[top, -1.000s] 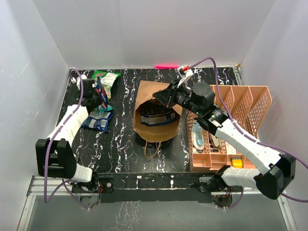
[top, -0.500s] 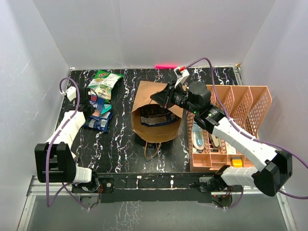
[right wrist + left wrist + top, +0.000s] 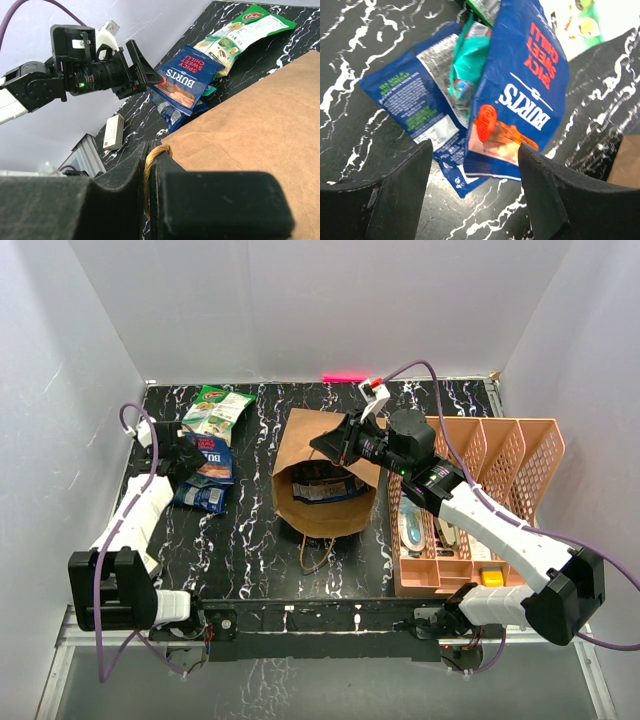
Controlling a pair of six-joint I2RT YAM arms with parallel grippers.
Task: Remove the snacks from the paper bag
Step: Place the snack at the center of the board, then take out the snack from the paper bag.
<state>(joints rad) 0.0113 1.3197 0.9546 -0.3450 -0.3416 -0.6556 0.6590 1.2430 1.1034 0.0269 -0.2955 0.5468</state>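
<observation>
- The left gripper (image 3: 188,453) has let go of the blue "BURTS" packet (image 3: 520,95). A second ago it held the packet upright over the pile. Now its fingers (image 3: 402,192) stand wide apart with nothing between them, drawn back just left of the pile.
- The "BURTS" packet lies propped, label up, on a teal packet (image 3: 464,70) and a dark blue packet (image 3: 412,97). The pile sits on the black marbled table (image 3: 250,540), left of the paper bag (image 3: 325,510) and well apart from it.
- The green-white packet (image 3: 220,410) lies flat just beyond the pile, at the far left, where it was before.
- The right gripper (image 3: 328,445) has barely shifted, perhaps a little to the left. Its fingers are closed on the bag's twisted paper handle (image 3: 149,157) at the upper rim and hold the mouth open.
- The bag lies on its side mid-table with its opening facing the near edge. At least one dark packet (image 3: 322,485) remains inside; how many are in there cannot be told.
- The bag's near handle (image 3: 318,552) lies loose on the table.
- The salmon-pink organiser (image 3: 505,455) stands to the right of the bag, unchanged.
</observation>
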